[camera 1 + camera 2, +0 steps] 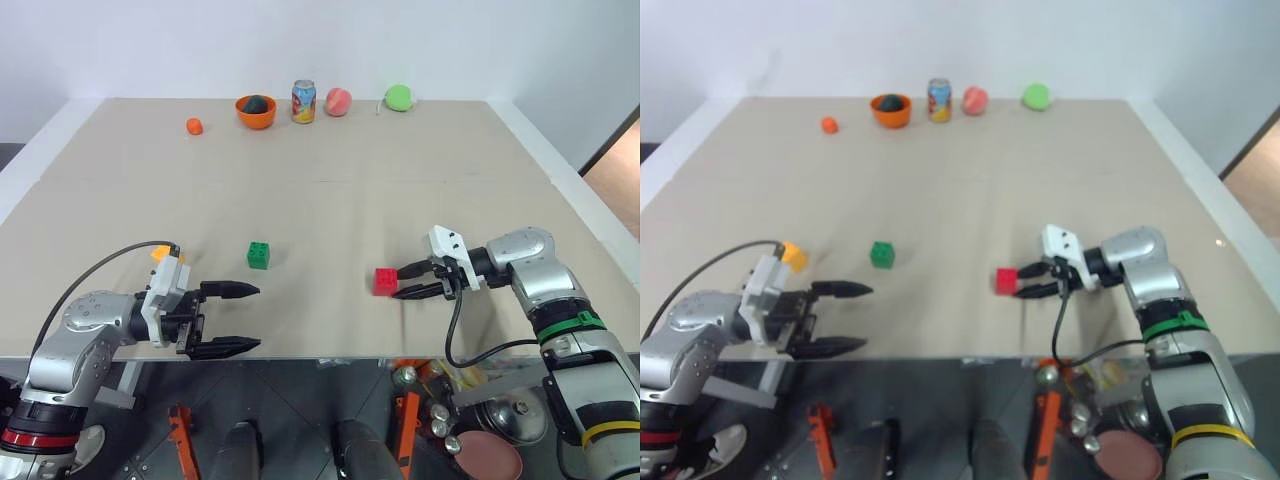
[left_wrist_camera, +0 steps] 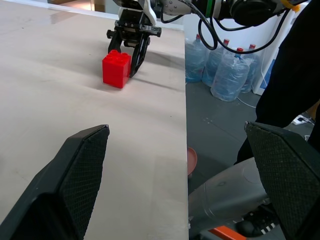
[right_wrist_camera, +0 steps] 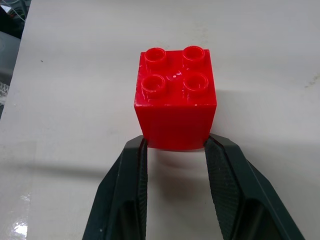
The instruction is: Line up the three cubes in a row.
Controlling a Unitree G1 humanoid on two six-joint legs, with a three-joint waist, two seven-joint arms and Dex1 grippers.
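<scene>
One light, rigid, slick red cube (image 3: 175, 102), lower right of centre, sits pinched at its flat sides by the right end effector (image 1: 410, 281).

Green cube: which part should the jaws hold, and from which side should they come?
Grip the two flat side walls of the green cube, not the studded top. It stands upright, studs up, apart from everything else, so the open left gripper could probably come level from its side.
</scene>
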